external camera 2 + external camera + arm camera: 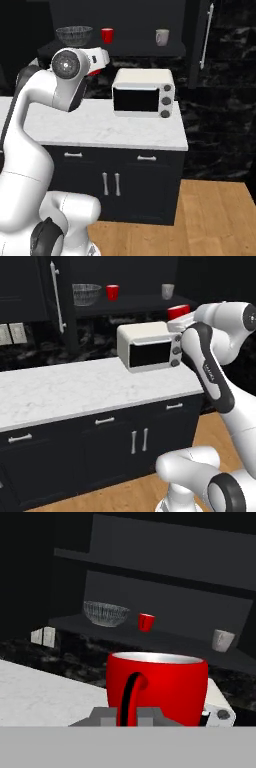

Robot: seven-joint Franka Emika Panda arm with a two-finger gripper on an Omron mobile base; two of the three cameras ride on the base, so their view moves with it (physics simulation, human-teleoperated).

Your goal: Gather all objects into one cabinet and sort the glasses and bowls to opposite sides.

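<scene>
One red cup [157, 687] held: fingers [127, 716] closed on its handle | beyond the fingers, on cabinet shelf [165, 643]: bowl [105, 613] left, second red cup [146, 622] centre, grey-beige cup [222, 640] right | tabletop [45, 694] below-left.

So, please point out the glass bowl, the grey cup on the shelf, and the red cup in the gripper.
glass bowl [86, 294], left base view, its ribbed side wall.
grey cup [161, 37], right base view, its side.
red cup in the gripper [165, 684], hand view, its front wall.
</scene>
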